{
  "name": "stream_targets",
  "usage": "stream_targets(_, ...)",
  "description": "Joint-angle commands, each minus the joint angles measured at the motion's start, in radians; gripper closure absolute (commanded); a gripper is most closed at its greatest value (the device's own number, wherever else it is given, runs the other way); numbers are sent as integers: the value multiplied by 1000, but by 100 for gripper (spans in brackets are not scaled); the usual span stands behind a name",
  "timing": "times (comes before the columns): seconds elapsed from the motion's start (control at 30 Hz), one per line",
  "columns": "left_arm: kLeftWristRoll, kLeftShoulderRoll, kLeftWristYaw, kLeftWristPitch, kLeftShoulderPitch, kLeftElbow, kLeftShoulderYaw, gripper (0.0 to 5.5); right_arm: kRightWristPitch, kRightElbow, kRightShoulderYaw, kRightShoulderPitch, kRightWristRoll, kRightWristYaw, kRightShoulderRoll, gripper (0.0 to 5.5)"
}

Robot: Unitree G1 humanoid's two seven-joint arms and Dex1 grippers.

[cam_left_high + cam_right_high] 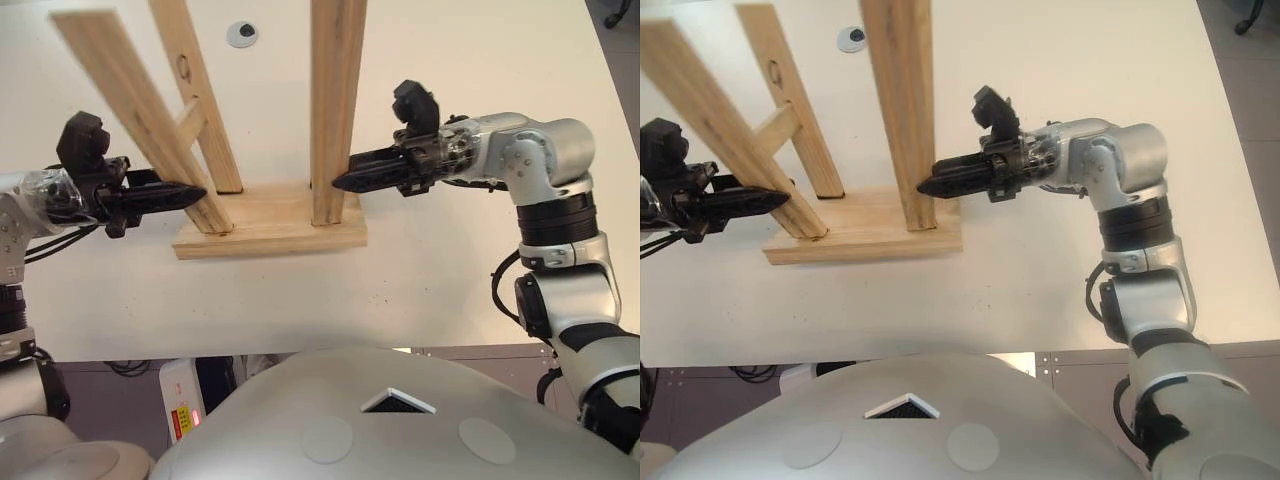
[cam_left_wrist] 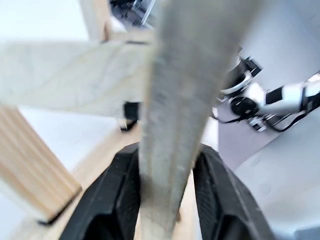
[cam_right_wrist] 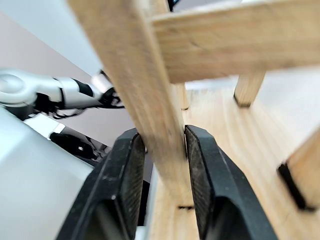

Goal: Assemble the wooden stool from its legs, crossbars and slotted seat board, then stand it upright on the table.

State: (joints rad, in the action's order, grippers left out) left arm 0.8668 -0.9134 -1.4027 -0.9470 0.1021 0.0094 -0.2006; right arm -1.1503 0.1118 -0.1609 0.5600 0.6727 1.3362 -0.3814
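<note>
While the stool (image 1: 262, 205) is held inverted, seat board (image 1: 290, 238) off the table (image 1: 450, 270) and crossbar (image 1: 190, 122) fitted, the left gripper (image 1: 195, 193) clamps its fingers on the 9 o'clock leg (image 1: 150, 125) and the right gripper (image 1: 338, 182) on the 3 o'clock leg (image 1: 335, 100), leaving apparently only the flip upright.

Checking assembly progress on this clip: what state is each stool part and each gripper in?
seat board: held above the table, legs slotted in, pointing up.
left front leg: standing in the board, gripped near its base.
right leg: upright, gripped near its base.
crossbar: spanning the two left-side legs.
left gripper: shut on the left front leg.
right gripper: shut on the right leg.
</note>
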Motion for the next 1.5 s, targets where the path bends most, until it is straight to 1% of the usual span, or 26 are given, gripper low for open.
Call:
stream_targets(0.03, 31, 77, 170, -142, 51, -32, 30, 429, -42, -32, -48, -15, 7, -59, -2, 446)
stream_targets(0.1, -1, 94, 210, -135, 52, -28, 55, 431, -3, -27, -85, -40, -39, -96, -16, 446)
stream_targets(0.17, -53, 100, 229, -109, 43, -20, 102, 431, 57, -27, -99, -63, -74, -126, -19, 446)
stream_targets(0.2, -92, 104, 240, -81, 43, -3, 133, 393, 87, 0, -106, -65, -111, -171, -10, 446)
stream_targets(0.23, -112, 113, 245, -63, 49, 18, 148, 371, 111, 26, -112, -67, -137, -202, -5, 446)
stream_targets(0.27, -113, 124, 264, -51, 34, 22, 133, 359, 134, 64, -128, -50, -158, -210, 1, 410)
stream_targets(0.37, -113, 159, 332, -34, 48, 72, 92, 308, 159, 146, -136, -15, -164, -225, 5, 353)
stream_targets(0.5, -103, 178, 401, -35, 68, 114, 47, 248, 178, 227, -107, 8, -161, -244, 8, 284)
stream_targets(0.57, -110, 178, 433, -36, 94, 165, 20, 244, 179, 239, -104, 9, -156, -241, -2, 261)
stream_targets(0.6, -111, 177, 445, -40, 103, 181, 10, 244, 176, 236, -104, 6, -152, -238, -8, 239)
stream_targets(0.67, -126, 156, 466, -37, 127, 224, -5, 244, 169, 230, -107, 0, -145, -234, -18, 219)
stream_targets(0.8, -161, 105, 470, -16, 154, 281, -15, 244, 171, 240, -95, 3, -140, -247, -24, 146)
stream_targets(0.9, -136, 102, 504, 4, 176, 347, -93, 244, 193, 231, -53, -5, -127, -260, -31, 94)
stream_targets(0.97, -125, 102, 506, 28, 150, 342, -138, 244, 208, 210, -23, -20, -115, -262, -41, 94)
stream_targets(1.03, -126, 108, 499, 85, 103, 321, -189, 244, 228, 198, 44, -33, -96, -283, -48, 94)
stream_targets(1.1, -145, 123, 437, 221, 16, 254, -232, 244, 238, 182, 156, -41, -47, -303, -54, 94)
stream_targets(1.13, -155, 130, 404, 285, -30, 214, -244, 244, 246, 159, 192, -52, -32, -308, -57, 94)
stream_targets(1.2, -192, 130, 325, 398, -138, 134, -233, 244, 245, 86, 251, -87, 10, -315, -62, 94)
stream_targets(1.27, -232, 123, 294, 463, -186, 109, -212, 244, 221, 41, 293, -103, 54, -328, -54, 94)
stream_targets(1.4, -271, 67, 185, 499, -245, 76, -166, 244, 249, -96, 235, -196, 36, -277, -114, 94)
stream_targets(1.5, -284, 34, 127, 512, -240, 95, -153, 244, 306, -127, 194, -265, -22, -234, -176, 94)
